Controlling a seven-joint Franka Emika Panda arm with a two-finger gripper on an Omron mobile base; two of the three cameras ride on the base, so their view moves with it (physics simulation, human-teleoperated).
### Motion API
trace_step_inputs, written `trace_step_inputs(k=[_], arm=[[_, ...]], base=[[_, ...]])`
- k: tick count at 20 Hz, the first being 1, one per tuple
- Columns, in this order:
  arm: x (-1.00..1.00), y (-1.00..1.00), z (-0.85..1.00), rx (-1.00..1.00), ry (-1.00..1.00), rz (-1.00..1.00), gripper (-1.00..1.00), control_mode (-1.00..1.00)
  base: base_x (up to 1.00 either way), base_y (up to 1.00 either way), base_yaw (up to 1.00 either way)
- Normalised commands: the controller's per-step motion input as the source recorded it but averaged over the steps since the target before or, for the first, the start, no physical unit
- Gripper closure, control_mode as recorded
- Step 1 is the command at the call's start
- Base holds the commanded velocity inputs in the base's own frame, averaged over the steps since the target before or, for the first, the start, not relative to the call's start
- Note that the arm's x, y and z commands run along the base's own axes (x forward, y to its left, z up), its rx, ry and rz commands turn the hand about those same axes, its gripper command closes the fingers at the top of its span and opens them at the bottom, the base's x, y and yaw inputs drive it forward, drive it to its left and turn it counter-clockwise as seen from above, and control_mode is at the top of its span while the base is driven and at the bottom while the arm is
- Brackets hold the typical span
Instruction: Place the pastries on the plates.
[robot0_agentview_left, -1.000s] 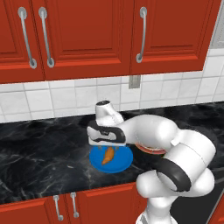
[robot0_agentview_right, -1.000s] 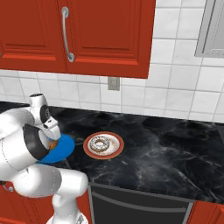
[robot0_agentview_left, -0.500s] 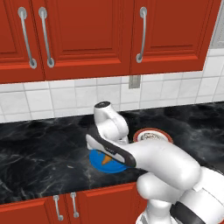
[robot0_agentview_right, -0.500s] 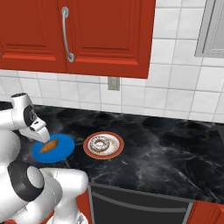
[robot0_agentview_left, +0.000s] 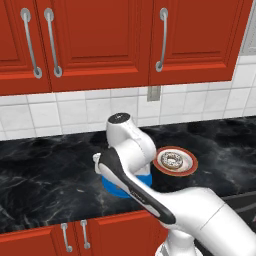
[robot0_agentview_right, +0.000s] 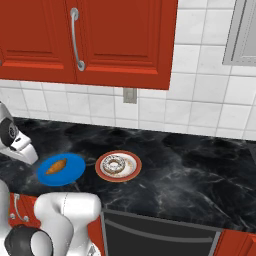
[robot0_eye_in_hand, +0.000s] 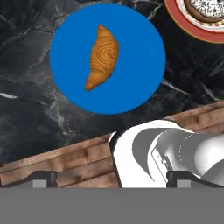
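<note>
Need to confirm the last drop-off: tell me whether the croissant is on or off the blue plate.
On. The croissant lies flat inside the blue plate, left of its centre in the hand view, clear of the rim, with nothing gripping it.

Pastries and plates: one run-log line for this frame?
croissant: on blue plate | donut: on red-rimmed plate | gripper: open, holding nothing, above blue plate | task: both pastries placed

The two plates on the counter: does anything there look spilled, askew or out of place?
Nothing stands out. The croissant lies flat on the blue plate, a little off its centre. The donut sits a little left of the middle of the red-rimmed plate. Both plates rest flat on the black counter, side by side.
</note>
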Motion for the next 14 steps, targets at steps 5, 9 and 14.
trace_step_inputs(k=[5, 9, 14], arm=[[-0.37, 0.21, 0.87, 0.0, -0.03, 0.01, -1.0, -1.0], [-0.47, 0.12, 0.52, 0.0, -0.04, 0.04, -1.0, -1.0], [-0.49, 0.07, 0.11, 0.0, -0.08, 0.08, -1.0, -1.0]], base=[[0.0, 0.0, 0.0], [0.0, 0.0, 0.0], [0.0, 0.0, 0.0]])
